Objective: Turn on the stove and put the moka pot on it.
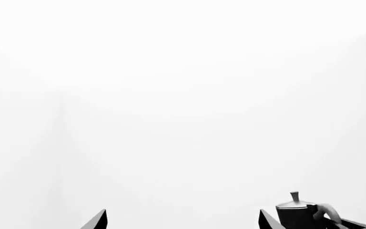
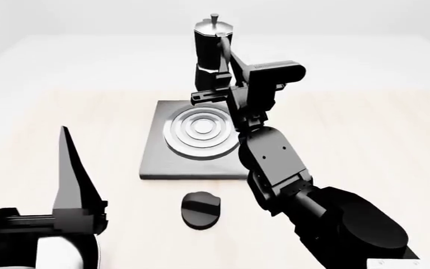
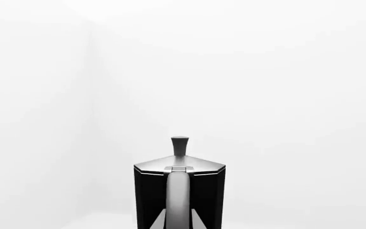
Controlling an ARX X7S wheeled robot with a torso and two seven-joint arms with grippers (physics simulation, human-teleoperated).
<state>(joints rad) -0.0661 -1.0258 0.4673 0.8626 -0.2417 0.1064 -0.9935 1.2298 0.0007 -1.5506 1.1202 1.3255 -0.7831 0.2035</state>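
The moka pot (image 2: pixel 210 47), black and faceted with a silvery lid and top knob, is upright at the far edge of the stove (image 2: pixel 159 157), a grey square plate with a ring burner (image 2: pixel 202 131). My right gripper (image 2: pixel 223 63) is shut on the pot's side handle. In the right wrist view the fingertips (image 3: pixel 199 222) flank the handle of the pot (image 3: pixel 148 195). I cannot tell whether the pot touches a surface. The round black knob (image 2: pixel 200 210) lies in front of the plate. My left gripper (image 2: pixel 69 179) is open and empty at the near left; its wrist view (image 1: pixel 183 222) shows the pot (image 1: pixel 296 214) far off.
The stove lies on a light wooden table (image 2: pixel 364 129). My right arm (image 2: pixel 275 162) reaches over the plate's right side and stands just right of the knob. A white rounded object (image 2: pixel 58 255) sits under my left arm at the bottom left corner.
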